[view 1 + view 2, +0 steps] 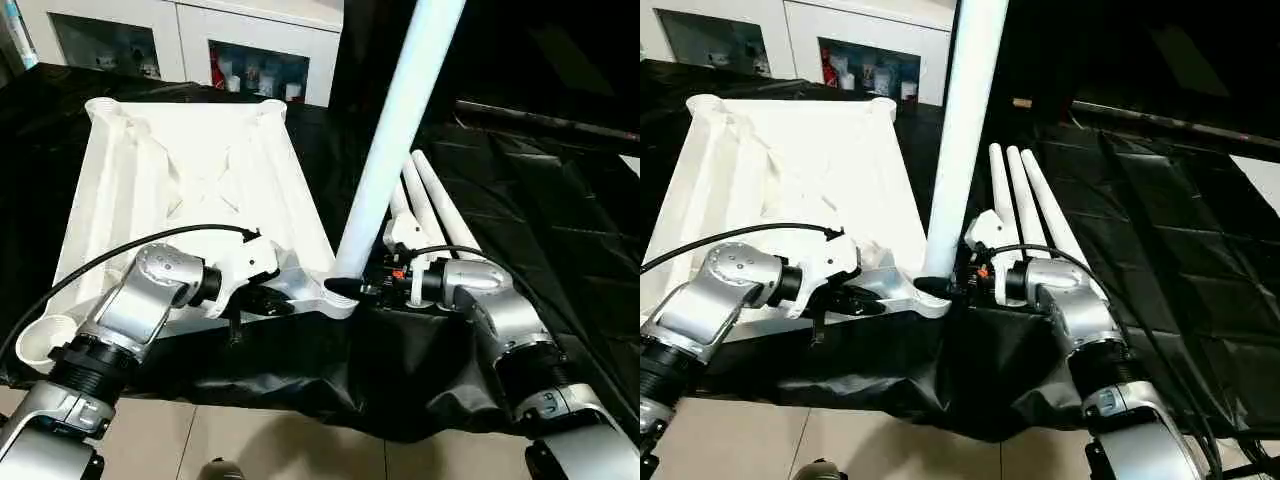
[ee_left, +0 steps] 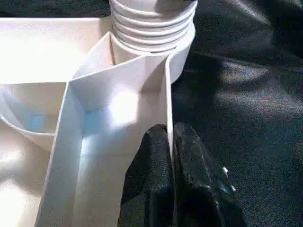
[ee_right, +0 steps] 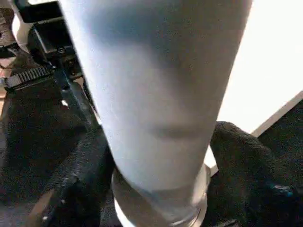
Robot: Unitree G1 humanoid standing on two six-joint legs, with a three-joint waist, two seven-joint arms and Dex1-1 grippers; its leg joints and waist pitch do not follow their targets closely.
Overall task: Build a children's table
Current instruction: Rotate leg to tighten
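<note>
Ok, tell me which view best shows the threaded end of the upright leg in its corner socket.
The left wrist view: the upright leg shows its threads entering the corner socket. Both eye views show the shaft; the right gripper covers its base. The right wrist view shows blurred shaft.

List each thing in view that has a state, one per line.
Tabletop: upside down on the black sheet, ribs up.
Standing leg: upright in the near corner socket, threads partly showing.
Spare legs: three, lying side by side on the sheet.
Left tool: shut on the tabletop's edge wall.
Right tool: fingers either side of the standing leg's base.
Cabinet: doors closed.
</note>
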